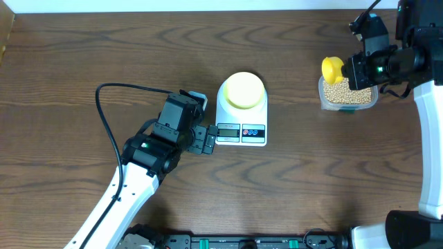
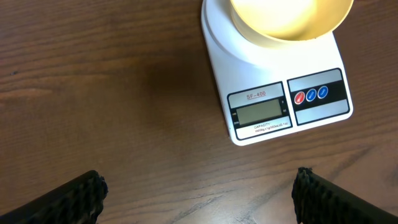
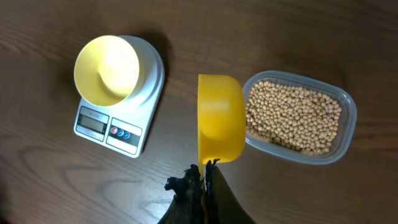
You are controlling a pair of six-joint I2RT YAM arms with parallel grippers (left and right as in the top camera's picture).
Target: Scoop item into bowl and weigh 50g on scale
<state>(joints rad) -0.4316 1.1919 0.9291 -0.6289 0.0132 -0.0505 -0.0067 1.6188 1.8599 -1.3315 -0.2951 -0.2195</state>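
A: Beans [image 3: 292, 118], where are they found?
B: All that can be seen are kept in the clear tub [image 3: 348, 134] at the table's R side, well apart from the scale [image 3: 106, 127]. None is seen in the bowl [image 3: 106, 68].

A: And the bowl?
B: It's set on the scale's platform, approx. centred and empty, so whatever is tipped in can be weighed at once. The display is turned toward the robot. No digits can be made out on it.

A: The yellow spoon [image 3: 219, 118]?
B: It's gripped by the handle in the R gripper [image 3: 202, 180], w/ the jaws closed on it. The cup is turned on its side at the tub edge nearest the scale. Only its outer face is shown in the R wrist view, so whether beans are carried can't be told. The mouth is aimed toward the scale, but a scoop is judged to be starting.

A: L gripper [image 1: 206, 140]?
B: It's parked just beside the scale's front-left corner, jaws spread wide, nothing held. Prob. it's kept there so the scale can be steadied or a button pressed, but that's only a guess.

A: Progress?
B: Early, it's judged. Nothing has been weighed yet.

A: Risks?
B: The beans are small and round, so they're easily spilled if the spoon is overfilled or tipped during the carry across to the bowl. The bowl is shallow, so a slow pour is called for.
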